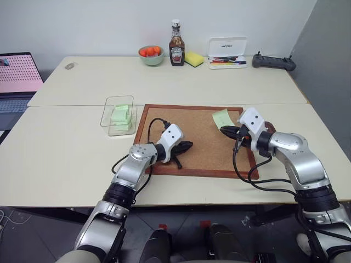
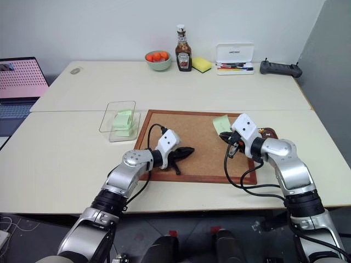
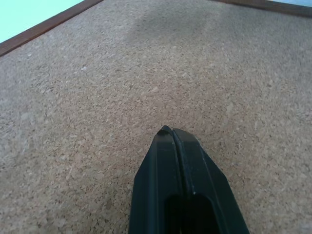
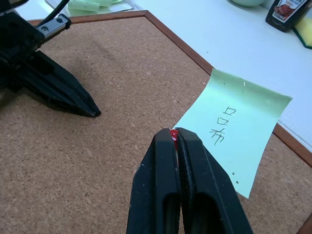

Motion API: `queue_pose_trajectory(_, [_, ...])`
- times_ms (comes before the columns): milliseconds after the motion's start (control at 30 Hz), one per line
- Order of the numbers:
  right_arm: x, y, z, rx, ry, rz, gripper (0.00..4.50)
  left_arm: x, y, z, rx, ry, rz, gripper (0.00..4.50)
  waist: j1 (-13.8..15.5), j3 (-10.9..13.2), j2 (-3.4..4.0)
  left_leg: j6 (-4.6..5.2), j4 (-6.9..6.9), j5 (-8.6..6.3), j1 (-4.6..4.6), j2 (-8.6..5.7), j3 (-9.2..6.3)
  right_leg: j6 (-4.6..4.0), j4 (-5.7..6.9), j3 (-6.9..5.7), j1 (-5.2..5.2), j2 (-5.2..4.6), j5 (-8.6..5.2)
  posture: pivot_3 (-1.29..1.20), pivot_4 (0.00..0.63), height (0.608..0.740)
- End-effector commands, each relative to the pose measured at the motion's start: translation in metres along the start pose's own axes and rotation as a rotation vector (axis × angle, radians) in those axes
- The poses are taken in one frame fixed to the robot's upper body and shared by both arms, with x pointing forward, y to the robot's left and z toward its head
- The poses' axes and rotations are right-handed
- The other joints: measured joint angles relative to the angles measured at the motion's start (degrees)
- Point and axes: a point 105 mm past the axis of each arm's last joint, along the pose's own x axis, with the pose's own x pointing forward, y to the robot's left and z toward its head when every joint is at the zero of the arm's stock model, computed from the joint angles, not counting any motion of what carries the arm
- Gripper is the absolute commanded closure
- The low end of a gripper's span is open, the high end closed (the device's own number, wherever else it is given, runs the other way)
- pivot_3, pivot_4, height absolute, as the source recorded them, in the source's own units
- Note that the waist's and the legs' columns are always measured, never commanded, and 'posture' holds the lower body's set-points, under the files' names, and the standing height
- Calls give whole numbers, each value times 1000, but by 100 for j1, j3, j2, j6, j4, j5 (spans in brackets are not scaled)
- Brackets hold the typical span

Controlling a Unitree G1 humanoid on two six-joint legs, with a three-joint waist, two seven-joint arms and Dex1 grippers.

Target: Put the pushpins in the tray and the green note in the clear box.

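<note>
The green note [image 4: 241, 127], a pale slip with handwriting, lies on the cork board [image 1: 192, 123] near its far right corner. My right gripper [image 1: 225, 131] hovers just beside the note, shut on a red pushpin [image 4: 172, 132] whose head peeks out at the fingertips. The tray [image 2: 268, 132], a small dark brown dish with colourful bits, sits just off the board's right edge, partly hidden behind my right wrist. My left gripper [image 1: 188, 146] is shut on nothing, low over the board's near left part. The clear box [image 1: 107, 115] stands left of the board with green note pads [image 1: 122, 116] inside.
Along the table's far edge stand a bowl of tomatoes [image 1: 151, 55], a ketchup bottle [image 1: 176, 45], a yellow sponge [image 1: 193, 58], a white open pen case [image 1: 227, 53] and a black controller [image 1: 273, 62]. A laptop [image 1: 19, 74] sits at the far left.
</note>
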Motion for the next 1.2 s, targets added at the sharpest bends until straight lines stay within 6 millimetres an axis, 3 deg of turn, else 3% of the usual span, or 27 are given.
queue_pose_trajectory(33, [-2, 0, 14, -82, -38, 6, 4500, -12, 9, 33, -121, -132, 45, 3821, -7, 4, -4, 0, -1, 0, -5, 1, -1, 0, 1, 0, -4, 0, 0, 0, 150, 740])
queue_pose_trajectory(333, [4, 5, 17, -140, -44, 24, 4500, -20, 0, 66, -340, -254, 8, 2261, 8, 6, -7, -1, -1, 0, -16, -2, -4, 1, -5, -1, -9, -3, 0, 0, 150, 740])
queue_pose_trajectory(733, [7, 11, 27, -178, -69, 41, 4500, 14, 7, 73, -527, -268, 34, 65, 5, 7, -8, -2, -1, 0, -14, -3, -2, 1, -6, 0, -9, -1, 0, 0, 150, 740])
queue_pose_trajectory(1000, [9, 19, 34, -187, -86, 64, 4500, 41, 2, 87, -689, -290, -66, 65, 13, 8, -11, -3, -1, 0, -16, -4, -5, 1, -7, -4, -10, -1, 1, 0, 150, 740])
queue_pose_trajectory(1167, [9, 21, 35, -187, -86, 66, 4500, 46, -6, 100, -695, -335, -143, 65, 5, 9, -11, -3, 0, 0, -18, -6, -2, 2, -9, -2, -10, -2, 1, 0, 150, 740])
queue_pose_trajectory(1200, [9, 21, 35, -187, -86, 66, 4500, 46, -7, 101, -691, -336, -153, 237, 2, 9, -11, -3, 0, 0, -18, -5, -2, 2, -9, -2, -10, -2, 1, 0, 150, 740])
